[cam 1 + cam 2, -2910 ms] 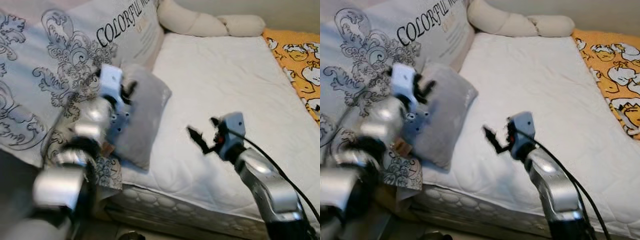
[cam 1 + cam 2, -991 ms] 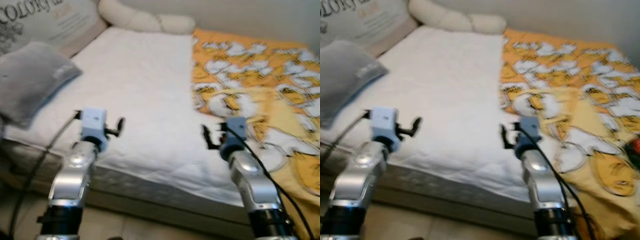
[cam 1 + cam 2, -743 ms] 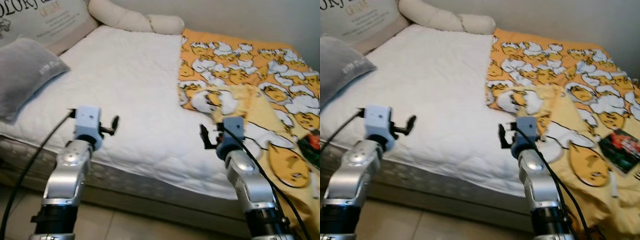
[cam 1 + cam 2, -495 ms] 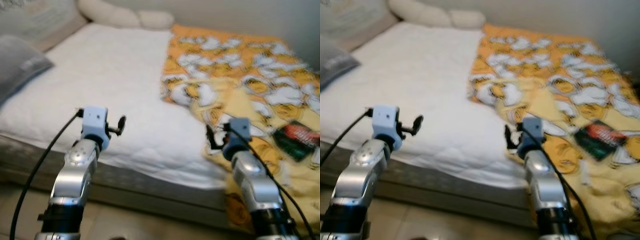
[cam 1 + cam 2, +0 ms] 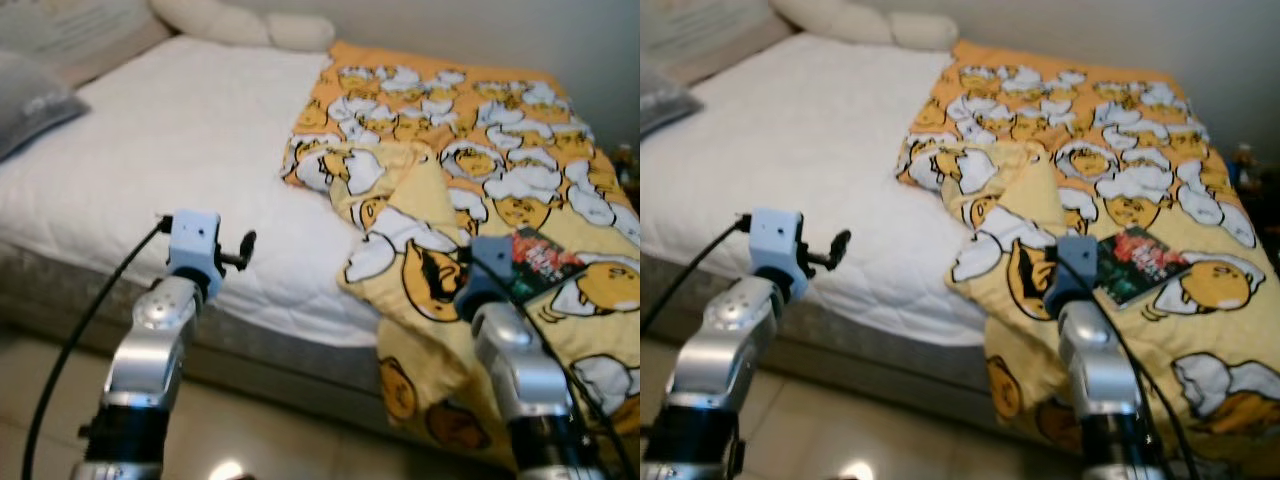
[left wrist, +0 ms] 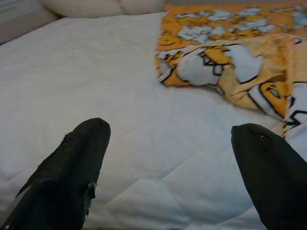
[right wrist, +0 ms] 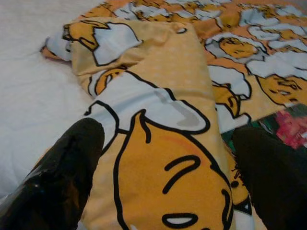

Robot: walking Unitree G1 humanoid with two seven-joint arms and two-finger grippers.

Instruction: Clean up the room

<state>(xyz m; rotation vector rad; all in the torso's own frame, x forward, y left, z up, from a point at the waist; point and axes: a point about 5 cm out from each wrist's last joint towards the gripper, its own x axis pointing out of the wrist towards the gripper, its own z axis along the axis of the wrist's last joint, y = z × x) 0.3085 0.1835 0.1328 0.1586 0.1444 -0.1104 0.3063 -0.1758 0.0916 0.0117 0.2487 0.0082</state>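
A crumpled orange and yellow cartoon blanket [image 5: 440, 190] covers the right half of the bed and hangs over its front edge. A dark green and red packet [image 5: 535, 262] lies on the blanket. My left gripper [image 5: 245, 250] is open and empty, held over the front edge of the white mattress [image 5: 170, 130]. In the left wrist view its fingers [image 6: 72, 163] stand wide apart above the sheet. My right gripper [image 7: 168, 163] is open and empty too, just above the blanket's folded edge and near the packet.
A grey pillow [image 5: 30, 105] lies at the far left of the bed. Cream pillows [image 5: 240, 25] sit at the back by the wall. A pale tiled floor [image 5: 260, 430] runs along the front of the bed.
The whole view has swung right along the bed: the grey pillow slid to the left edge, and the blanket and packet came into view. My left gripper is no longer at the pillow.
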